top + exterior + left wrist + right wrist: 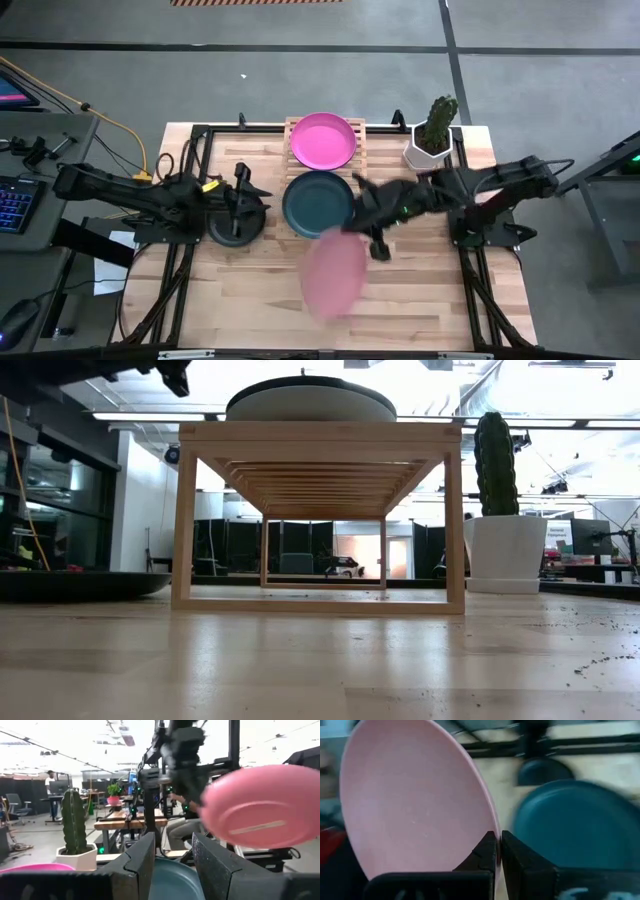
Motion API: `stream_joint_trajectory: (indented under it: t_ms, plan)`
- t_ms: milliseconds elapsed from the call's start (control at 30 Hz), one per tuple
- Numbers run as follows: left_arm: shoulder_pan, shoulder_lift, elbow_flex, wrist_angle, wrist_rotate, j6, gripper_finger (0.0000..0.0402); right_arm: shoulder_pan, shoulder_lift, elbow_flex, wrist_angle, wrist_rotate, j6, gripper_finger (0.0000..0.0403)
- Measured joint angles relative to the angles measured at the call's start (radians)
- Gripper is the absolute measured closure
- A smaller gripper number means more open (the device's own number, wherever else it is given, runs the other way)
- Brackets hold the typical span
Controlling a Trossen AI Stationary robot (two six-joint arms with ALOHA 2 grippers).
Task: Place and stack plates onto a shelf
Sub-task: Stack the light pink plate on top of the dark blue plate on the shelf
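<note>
Salmon plate [415, 805] pinched at rim in my right gripper [499, 851]: looks stiff, light, slick, so keep rim grip.

We see a salmon pink plate [415, 800] with a matt, faintly speckled face, its rim pinched between the smooth dark plastic-looking fingers [485, 851] of the right gripper [499, 840]. The dark teal-grey plate [318, 201] and the magenta plate [322, 139] look equally matt and smooth. The shelf [318, 432] is pale bare wood with a dull finish, its slats plain. The tabletop [320, 660] is light wood with visible grain, a soft sheen and dark crumbs near its right edge. The cactus pot [507, 552] looks smooth white, with a low shine.
</note>
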Motion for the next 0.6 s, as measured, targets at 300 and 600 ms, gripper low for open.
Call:
stream_joint_trajectory:
  t_ms: [300, 600]
  plan:
    - [0.000, -0.071, 0.000, -0.078, 0.000, -0.043, 0.0280, -0.306, 0.000, 0.031, 0.135, 0.122, 0.022, 0.0403]
    - [0.000, -0.071, 0.000, -0.134, 0.000, -0.060, 0.0279, -0.462, 0.003, 0.028, 0.000, -0.073, 0.134, 0.0403]
